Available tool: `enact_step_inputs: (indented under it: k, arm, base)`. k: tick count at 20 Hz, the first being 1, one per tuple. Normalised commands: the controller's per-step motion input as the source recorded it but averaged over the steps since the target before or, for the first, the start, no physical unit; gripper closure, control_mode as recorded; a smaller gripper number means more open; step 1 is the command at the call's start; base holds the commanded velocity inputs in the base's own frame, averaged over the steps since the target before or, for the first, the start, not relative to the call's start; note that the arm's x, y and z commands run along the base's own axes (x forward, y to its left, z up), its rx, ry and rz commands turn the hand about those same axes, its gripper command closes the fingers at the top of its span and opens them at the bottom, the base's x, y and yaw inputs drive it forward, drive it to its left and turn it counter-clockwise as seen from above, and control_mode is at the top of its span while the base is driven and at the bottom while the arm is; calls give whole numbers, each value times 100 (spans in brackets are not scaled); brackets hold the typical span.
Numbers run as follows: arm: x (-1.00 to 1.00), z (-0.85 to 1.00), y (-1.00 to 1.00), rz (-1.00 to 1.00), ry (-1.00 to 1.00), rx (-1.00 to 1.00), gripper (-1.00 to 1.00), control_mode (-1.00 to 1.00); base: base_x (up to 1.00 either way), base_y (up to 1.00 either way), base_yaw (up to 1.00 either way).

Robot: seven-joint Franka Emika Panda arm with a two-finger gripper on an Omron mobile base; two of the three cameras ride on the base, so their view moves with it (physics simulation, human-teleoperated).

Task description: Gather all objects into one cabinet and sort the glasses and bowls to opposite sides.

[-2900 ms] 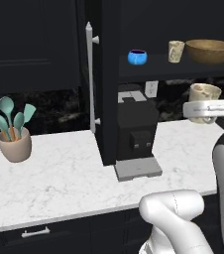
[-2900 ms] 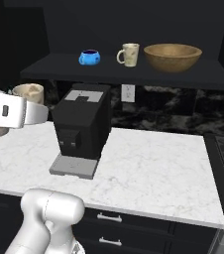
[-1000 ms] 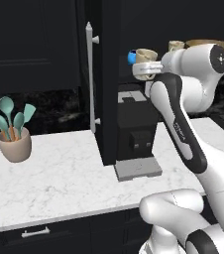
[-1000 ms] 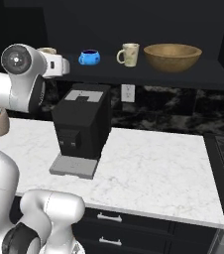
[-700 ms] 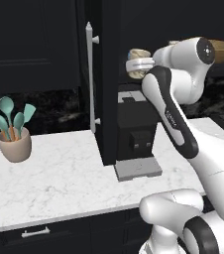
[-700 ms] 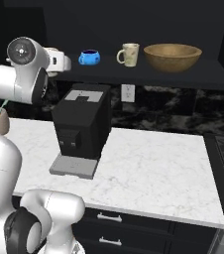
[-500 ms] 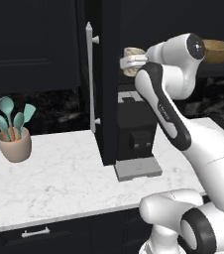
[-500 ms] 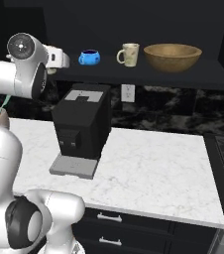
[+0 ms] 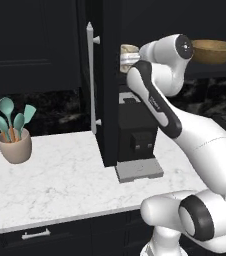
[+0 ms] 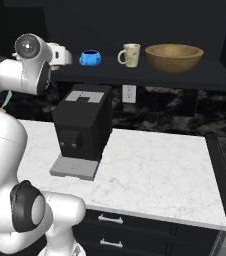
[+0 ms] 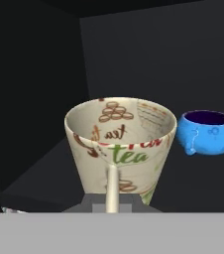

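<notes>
Dark cabinet shelf (image 10: pixel 135 75), marble counter (image 10: pixel 155 165)

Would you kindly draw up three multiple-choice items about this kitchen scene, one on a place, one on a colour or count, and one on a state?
1. Where is the wide brown wooden bowl?
A. on the white marble counter
B. on the dark cabinet shelf
C. on top of the black coffee machine

2. How many cream-beige printed cups can be counted?
A. one
B. two
C. four

3. What is the state of the gripper?
A. shut on a cup
B. open above the counter
C. shut on the blue mug

Answers:
1 B: the right base view shows it on the shelf, right of a cream cup.
2 B: one stands on the shelf, the other, the held cup, is at the gripper.
3 A: the hand view shows the cup's handle at the fingers, with the small bright blue mug apart beside it.
</notes>
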Motion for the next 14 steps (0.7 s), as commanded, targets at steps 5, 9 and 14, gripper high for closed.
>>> enact_step_inputs:
  k: [5,9,14]
  arm:
    - [25,-24,16,6,-4,0,100,-100]
    - [29,-9,31,5,0,0,100,-100]
    - [32,0,10,0,2,0,100,-100]
  base:
    - [0,0,0]
    - [0,0,0]
    - [0,0,0]
